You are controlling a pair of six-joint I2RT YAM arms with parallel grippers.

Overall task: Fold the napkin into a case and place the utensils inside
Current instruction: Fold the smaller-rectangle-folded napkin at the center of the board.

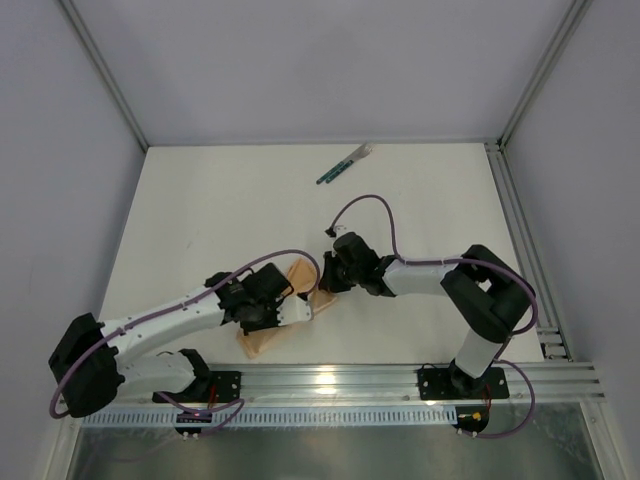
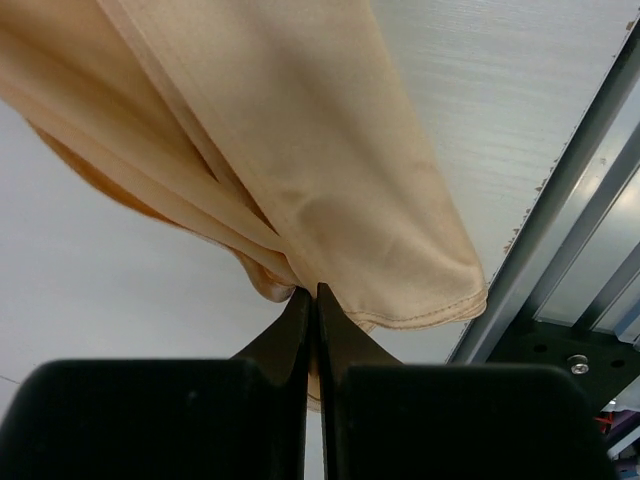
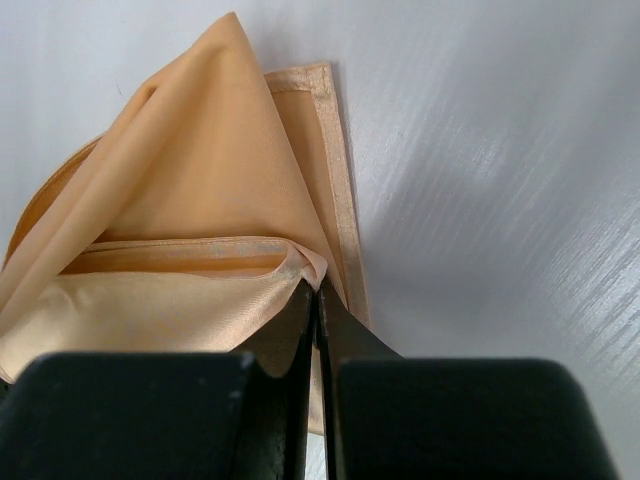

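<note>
The peach-tan napkin (image 1: 300, 285) lies partly folded near the front middle of the table, between the two arms. My left gripper (image 1: 283, 307) is shut on a fold of the napkin (image 2: 330, 180); its fingertips (image 2: 322, 300) pinch the cloth beside a stitched corner. My right gripper (image 1: 328, 280) is shut on another folded edge of the napkin (image 3: 190, 200), with a hemmed corner lying flat behind it. The utensils (image 1: 345, 165), with dark green handles and pale ends, lie together at the far middle of the table, well away from both grippers.
A metal rail (image 1: 400, 380) runs along the table's near edge, also showing in the left wrist view (image 2: 570, 200). Frame posts rise at the back corners. A purple cable (image 1: 370, 205) loops above the right arm.
</note>
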